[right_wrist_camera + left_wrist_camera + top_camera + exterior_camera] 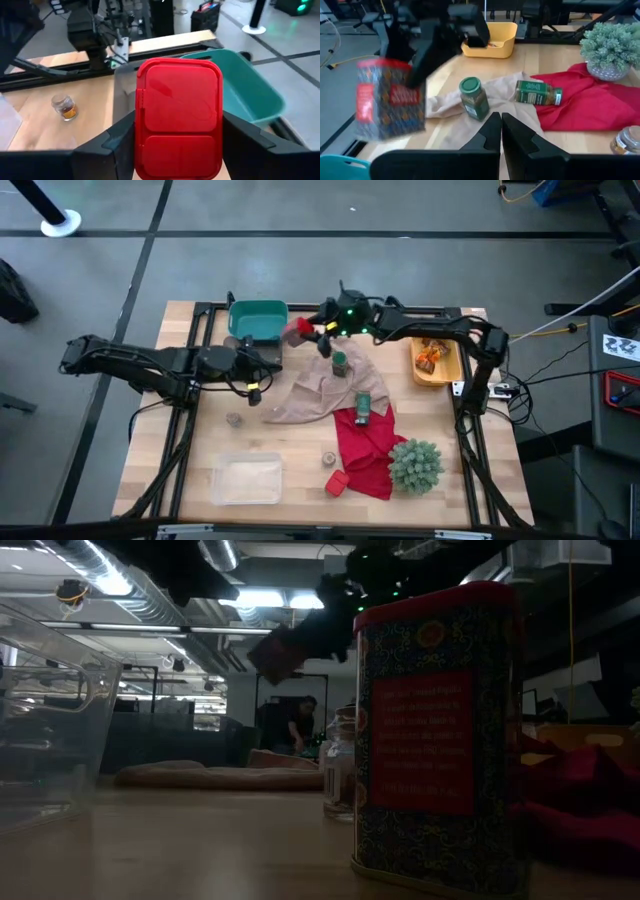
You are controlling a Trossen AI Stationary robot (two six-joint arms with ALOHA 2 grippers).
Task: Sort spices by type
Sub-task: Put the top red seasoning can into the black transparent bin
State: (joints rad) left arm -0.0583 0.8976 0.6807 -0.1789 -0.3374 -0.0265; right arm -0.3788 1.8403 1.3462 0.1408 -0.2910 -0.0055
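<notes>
My right gripper (179, 150) is clamping a red boxy tin (179, 117), fingers pressing both of its sides, red lid facing the wrist camera. In the overhead view my right arm is reaching across the back of the table from the right, with the tin (297, 329) hanging in the air just beside the teal bin (258, 319). The left wrist view is showing that same tin (389, 97) lifted clear of the table, patterned sides and red label visible.

My left gripper (500, 131) is sitting fully closed, holding nothing, arm raised over the left side of the table and pointing toward the middle.

Other spices: one dark-green jar (340, 363) is standing upright on the tan cloth (318, 392), another (362, 408) is lying on its side at the edge of the red cloth (368, 451). A second red tin (337, 482) is sitting near the front, beside the clear plastic bin (246, 480). Orange packets are lying in the yellow tray (432, 362).
</notes>
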